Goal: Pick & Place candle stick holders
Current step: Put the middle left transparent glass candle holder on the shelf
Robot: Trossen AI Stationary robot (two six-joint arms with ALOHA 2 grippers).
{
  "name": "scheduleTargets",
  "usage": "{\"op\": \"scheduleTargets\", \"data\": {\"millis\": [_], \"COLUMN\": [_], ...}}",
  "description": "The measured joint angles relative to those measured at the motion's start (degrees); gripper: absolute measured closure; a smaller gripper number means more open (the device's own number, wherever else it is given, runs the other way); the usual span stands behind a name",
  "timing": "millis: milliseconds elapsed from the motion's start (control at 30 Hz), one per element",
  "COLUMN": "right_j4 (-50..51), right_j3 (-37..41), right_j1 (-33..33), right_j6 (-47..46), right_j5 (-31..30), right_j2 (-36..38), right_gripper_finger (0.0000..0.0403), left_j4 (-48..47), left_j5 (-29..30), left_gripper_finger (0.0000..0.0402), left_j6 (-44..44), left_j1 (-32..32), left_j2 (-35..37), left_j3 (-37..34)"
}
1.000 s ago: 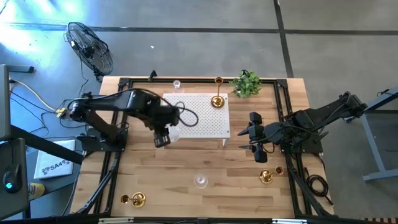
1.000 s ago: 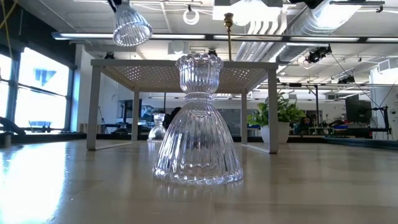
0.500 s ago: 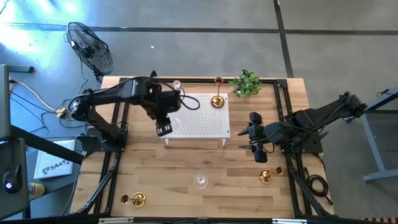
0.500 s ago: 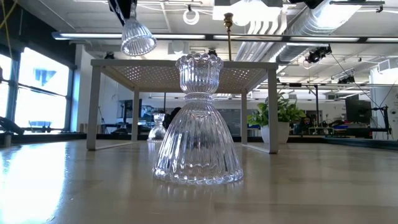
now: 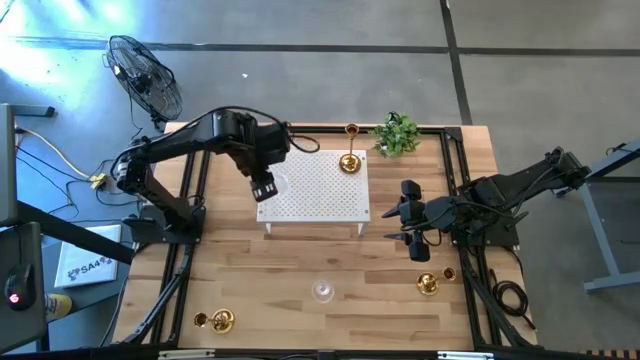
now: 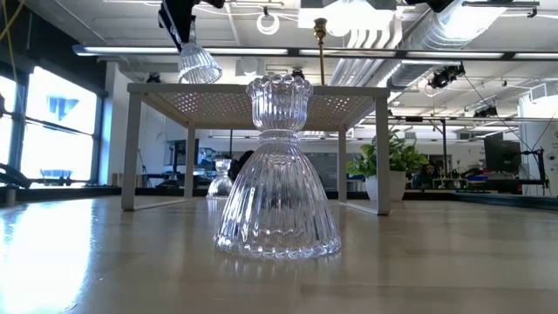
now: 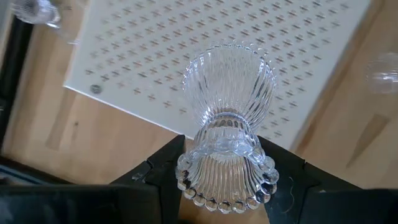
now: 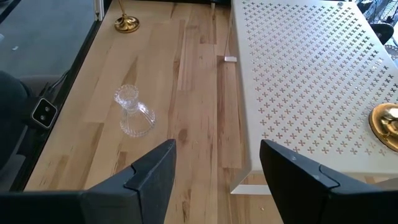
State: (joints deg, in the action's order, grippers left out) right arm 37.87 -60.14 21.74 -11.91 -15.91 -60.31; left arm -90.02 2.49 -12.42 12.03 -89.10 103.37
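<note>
Your left gripper (image 7: 227,180) clamps a glass holder (image 7: 229,124) — ribbing visible by wrist and low views — above the white platform (image 5: 320,190); right gripper (image 5: 410,232) spread.

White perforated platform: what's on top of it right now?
One gold candle holder stands on the white platform near its back right corner. The left tool hangs over its left edge holding a clear glass holder. The surface beneath that arm is hidden.

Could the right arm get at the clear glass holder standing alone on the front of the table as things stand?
Probably yes. The right gripper is open and empty, and bare wood lies between it and the glass holder, which stands upright and alone. The left gripper is busy over the white platform.
</note>
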Motion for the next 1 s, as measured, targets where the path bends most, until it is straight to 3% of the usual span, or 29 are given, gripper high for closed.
{"op": "scheduleTargets", "data": {"millis": [467, 1000], "right_j4": [0.00, -0.02], "right_j3": [0.00, 0.00], "right_j1": [0.02, 0.01], "right_j6": [0.01, 0.01], "right_j5": [-0.01, -0.01], "right_j2": [0.00, 0.00], "right_gripper_finger": [0.0178, 0.0178], "left_j4": [0.22, 1.22], "left_j5": [0.81, 2.85], "left_gripper_finger": [0.0241, 0.0241], "left_j6": [3.67, 6.23], "left_j1": [8.75, 9.00], "left_j2": [-1.17, -4.70], "left_j3": [-0.13, 0.02]}}
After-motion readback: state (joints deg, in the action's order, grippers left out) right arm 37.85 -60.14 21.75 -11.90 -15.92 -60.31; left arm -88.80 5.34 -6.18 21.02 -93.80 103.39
